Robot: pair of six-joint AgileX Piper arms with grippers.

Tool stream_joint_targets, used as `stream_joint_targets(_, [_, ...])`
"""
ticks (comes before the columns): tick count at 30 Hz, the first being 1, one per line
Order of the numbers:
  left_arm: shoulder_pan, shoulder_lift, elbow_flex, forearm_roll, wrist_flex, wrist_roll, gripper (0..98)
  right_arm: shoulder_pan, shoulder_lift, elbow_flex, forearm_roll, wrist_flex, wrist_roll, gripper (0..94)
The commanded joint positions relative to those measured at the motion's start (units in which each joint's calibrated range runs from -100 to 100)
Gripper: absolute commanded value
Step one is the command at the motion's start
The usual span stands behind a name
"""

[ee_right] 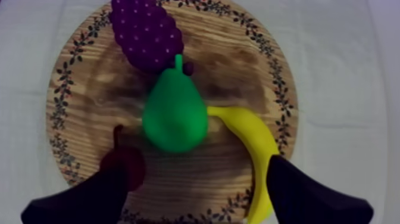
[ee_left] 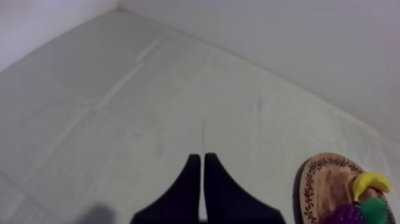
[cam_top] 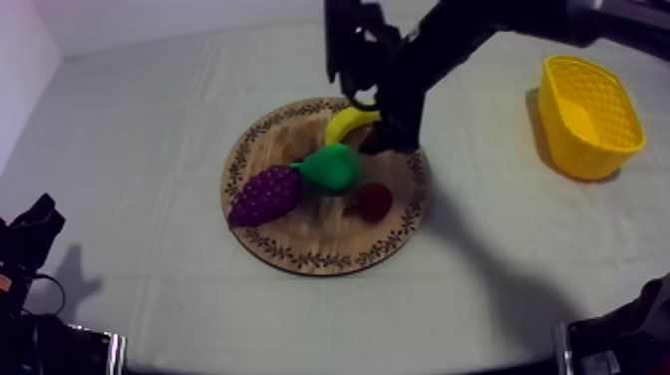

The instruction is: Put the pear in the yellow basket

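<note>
The green pear lies in the middle of the round wooden board, touching the purple grapes. My right gripper hangs above the board's far edge by the banana. In the right wrist view it is open, its fingers wide apart and short of the pear, with nothing between them. The yellow basket stands at the far right. My left gripper rests low at the left, its fingers shut together over bare cloth.
A small red fruit sits on the board beside the pear, near the right gripper's one finger; the banana curves under the other. Bare cloth lies between the board and the basket.
</note>
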Motion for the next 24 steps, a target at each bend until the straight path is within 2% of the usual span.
stream_joint_targets(1, [-0.02, 0.02, 0.02, -0.02, 0.01, 0.01, 0.1, -0.42, 3.40, -0.77, -0.26, -0.66, -0.10, 65.3])
stream_joint_targets(24, [-0.02, 0.02, 0.02, -0.02, 0.01, 0.01, 0.1, -3.08, 18.36, -7.93, -0.48, -3.34, -0.55, 61.1])
